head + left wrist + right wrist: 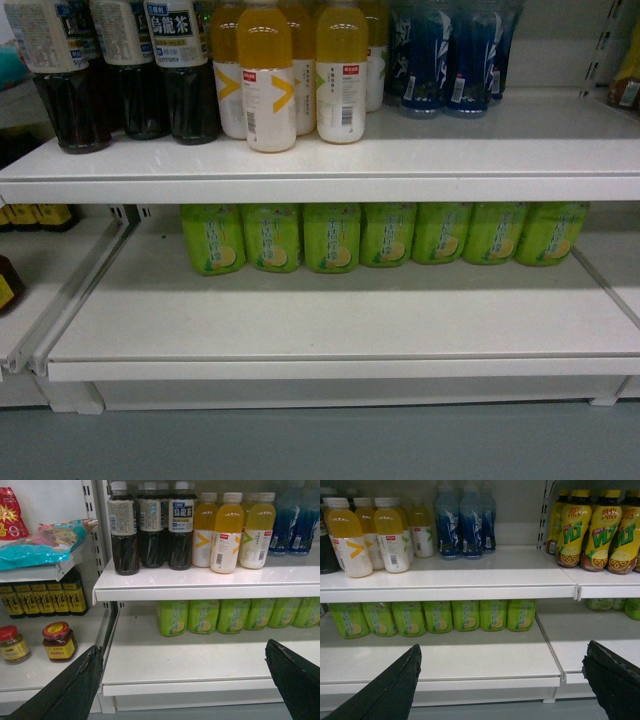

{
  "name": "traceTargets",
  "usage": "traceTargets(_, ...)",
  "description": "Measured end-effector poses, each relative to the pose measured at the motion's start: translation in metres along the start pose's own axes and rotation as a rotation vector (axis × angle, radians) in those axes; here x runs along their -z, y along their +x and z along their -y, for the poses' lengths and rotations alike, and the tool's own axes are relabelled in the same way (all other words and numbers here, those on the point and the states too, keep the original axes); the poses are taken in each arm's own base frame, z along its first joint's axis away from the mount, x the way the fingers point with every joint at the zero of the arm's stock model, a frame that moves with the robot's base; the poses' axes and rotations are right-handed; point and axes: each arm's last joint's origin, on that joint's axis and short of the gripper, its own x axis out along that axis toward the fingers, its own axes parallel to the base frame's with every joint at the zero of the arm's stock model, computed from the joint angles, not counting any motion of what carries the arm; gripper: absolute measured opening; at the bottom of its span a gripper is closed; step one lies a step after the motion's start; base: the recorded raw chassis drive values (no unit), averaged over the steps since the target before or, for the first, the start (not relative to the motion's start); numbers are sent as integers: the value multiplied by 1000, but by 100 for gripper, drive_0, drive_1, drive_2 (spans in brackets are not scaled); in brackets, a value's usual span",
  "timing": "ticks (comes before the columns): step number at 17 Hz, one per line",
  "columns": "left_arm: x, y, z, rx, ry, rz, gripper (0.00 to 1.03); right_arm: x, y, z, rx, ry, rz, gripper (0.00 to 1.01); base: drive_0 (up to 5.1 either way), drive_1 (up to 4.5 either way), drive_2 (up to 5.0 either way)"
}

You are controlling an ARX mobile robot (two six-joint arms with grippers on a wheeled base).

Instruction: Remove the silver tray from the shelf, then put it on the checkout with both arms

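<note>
No tray anywhere in these views, and no checkout either. The lower shelf (pixel 330 330) in mid-frame lies bare in front, its green bottles (pixel 380 235) pushed to the back wall, so there's room up front for something flat. Left hand (pixel 185 680) gapes wide at the frame's bottom, holding nothing. Right hand (pixel 502 680) the same, spread and unladen, squared to the shelf, seemingly ready for a two-handed lift.

upper: dark tea bottles (pixel 120 70) left | orange bottles (pixel 295 75) middle | blue bottles (pixel 450 60) right | lower: green bottles (pixel 385 235) far
</note>
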Motion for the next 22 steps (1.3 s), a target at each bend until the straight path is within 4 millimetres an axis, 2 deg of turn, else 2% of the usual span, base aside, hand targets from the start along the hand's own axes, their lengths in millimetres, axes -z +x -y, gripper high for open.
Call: traceTargets(22, 0, 0, 0, -3, -1, -1, 98, 0, 0, 0, -1, 0, -1, 98, 0, 0, 0)
